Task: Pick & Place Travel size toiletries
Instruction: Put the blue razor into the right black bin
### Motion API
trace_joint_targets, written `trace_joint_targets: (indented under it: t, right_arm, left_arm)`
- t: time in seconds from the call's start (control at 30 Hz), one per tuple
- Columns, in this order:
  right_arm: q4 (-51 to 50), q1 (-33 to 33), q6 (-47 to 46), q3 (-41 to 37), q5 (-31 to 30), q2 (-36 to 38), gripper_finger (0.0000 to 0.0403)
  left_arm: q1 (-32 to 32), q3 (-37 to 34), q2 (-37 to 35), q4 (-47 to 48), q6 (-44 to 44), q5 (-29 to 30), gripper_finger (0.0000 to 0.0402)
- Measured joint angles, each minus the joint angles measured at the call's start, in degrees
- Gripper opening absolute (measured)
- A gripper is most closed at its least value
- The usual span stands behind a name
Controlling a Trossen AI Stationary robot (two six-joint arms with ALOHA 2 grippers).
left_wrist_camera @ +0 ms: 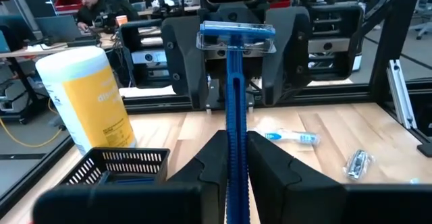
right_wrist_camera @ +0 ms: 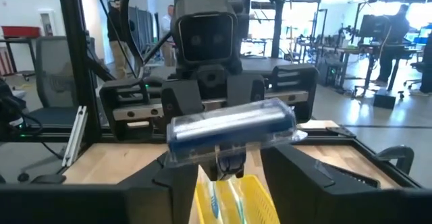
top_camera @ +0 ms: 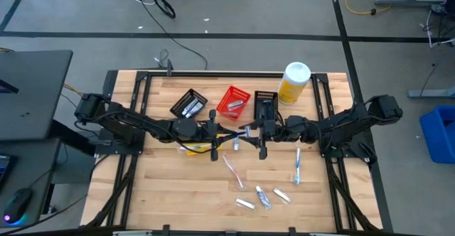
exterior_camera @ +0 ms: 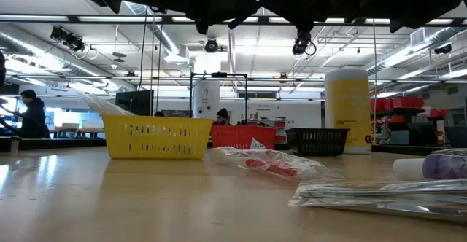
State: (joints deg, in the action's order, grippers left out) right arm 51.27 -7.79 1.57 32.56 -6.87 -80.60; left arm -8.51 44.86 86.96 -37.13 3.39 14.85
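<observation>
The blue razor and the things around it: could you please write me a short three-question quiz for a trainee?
1. Choose one: the left gripper holds the razor by A) its handle, B) its head, C) not at all.
2. True or false: the yellow bottle lies on its side.
3. Fill in, from the high view: the red basket stands between two ____ baskets.

Key: 1 A, the fingers are clamped on the blue handle. 2 False, it stands upright. 3 black.
</observation>
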Motion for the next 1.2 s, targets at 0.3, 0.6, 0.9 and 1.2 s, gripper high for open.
trace_joint_targets:
  t: [0.3,0.6,0.9,1.2]
  right_arm:
    - [0.02,0.0,0.42,0.0,0.04,0.0,0.0111]
    - [0.02,0.0,0.43,0.0,-0.05,0.0,0.0059]
    - [0.04,0.0,0.43,0.0,-0.15,0.0,0.0052]
    - [-6.08,0.0,0.43,-0.07,-5.25,0.37,0.005]
  left_arm:
    - [0.0,0.0,0.0,-0.14,-0.05,0.02,0.0051]
    - [0.0,0.0,0.0,-0.12,-0.12,0.81,0.0066]
    - [-0.02,0.0,0.02,-0.41,-0.14,1.54,0.0067]
    - [0.04,0.0,0.04,-0.17,-0.62,6.25,0.0102]
